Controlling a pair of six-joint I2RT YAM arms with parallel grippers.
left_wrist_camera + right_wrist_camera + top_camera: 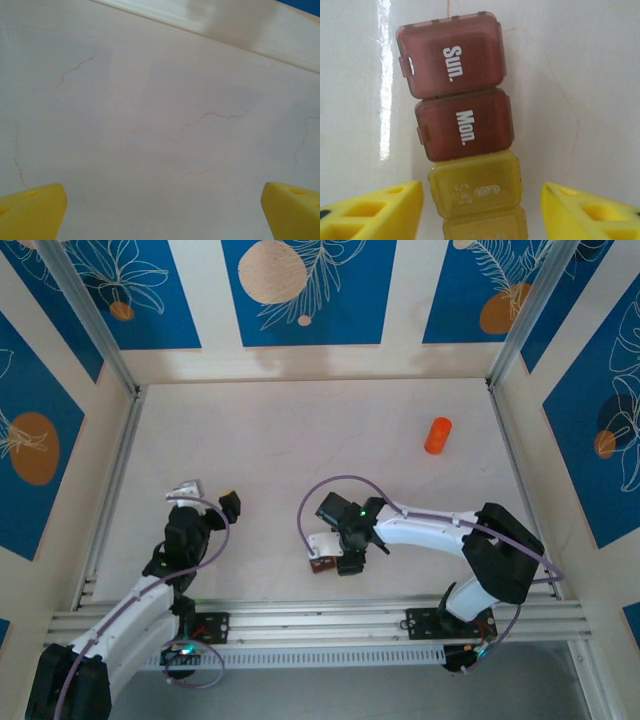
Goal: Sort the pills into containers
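Note:
The containers form a short strip of lidded cells lying on the table. In the right wrist view the dark reddish-brown cells read "Sun." [451, 55] and "Mon." [465, 125], and tan-yellow cells [476, 184] follow them; all lids look closed. My right gripper [482, 190] is open, its yellow fingers [380, 212] standing either side of the yellow cells without touching them. From above, the right gripper [334, 550] hovers over the strip [319, 565]. My left gripper [164, 192] is open over bare table, seen from above at the left [208, 500]. No loose pills are visible.
An orange cylindrical bottle [438, 435] stands at the back right of the pale table [280, 440]. Patterned walls enclose the table on three sides, and an aluminium rail [320, 620] runs along the near edge by the arm bases.

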